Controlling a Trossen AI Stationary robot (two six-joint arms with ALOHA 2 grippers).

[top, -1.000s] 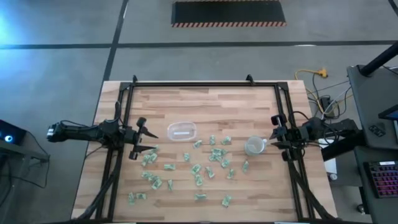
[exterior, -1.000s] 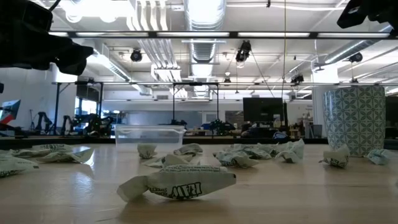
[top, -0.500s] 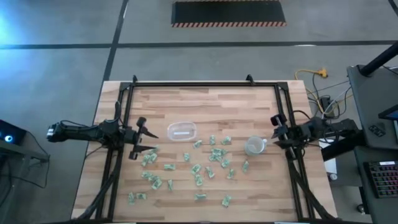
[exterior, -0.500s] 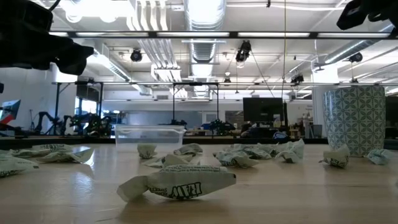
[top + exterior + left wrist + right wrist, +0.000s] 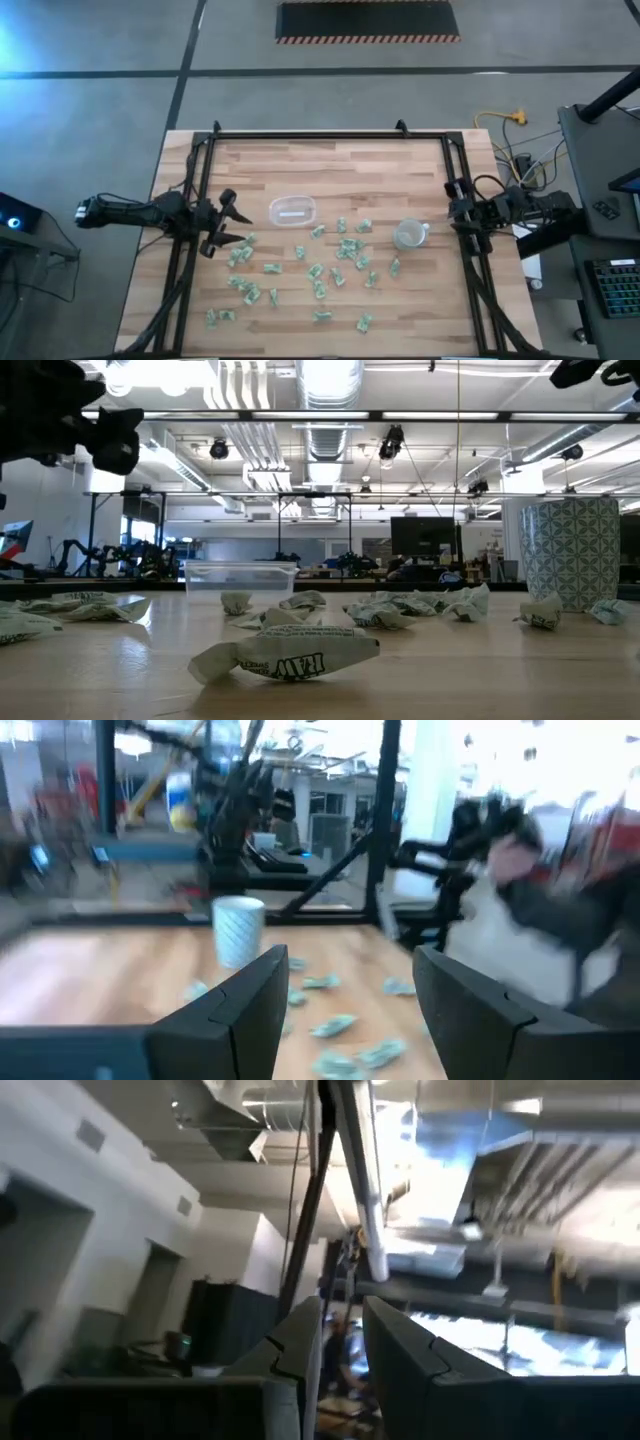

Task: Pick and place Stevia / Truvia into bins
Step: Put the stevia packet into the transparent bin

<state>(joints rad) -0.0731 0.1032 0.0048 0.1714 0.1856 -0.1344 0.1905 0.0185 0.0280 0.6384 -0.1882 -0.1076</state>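
Observation:
Many small pale green and white packets [image 5: 320, 268] lie scattered on the wooden table, and one lies close in the low view [image 5: 285, 652]. The clear shallow tub [image 5: 293, 211] stands far of them. The round patterned cup [image 5: 408, 235] stands at their right and also shows in the left wrist view [image 5: 238, 930]. My left gripper [image 5: 222, 225] is open and empty above the table's left side, left of the tub. My right gripper [image 5: 462, 208] is at the table's right edge, right of the cup. It is tipped up toward the ceiling, its fingers [image 5: 300, 1350] nearly together with nothing between them.
A black metal frame [image 5: 330, 134] runs around the table along its far, left and right sides. Bare wood lies far of the tub and along the near edge. A cable and a desk with a keyboard [image 5: 610, 285] are beyond the right edge.
My right gripper has drawn back from the cup toward the table's right edge. My left gripper has risen slightly. The packets, tub and cup have stayed where they were.

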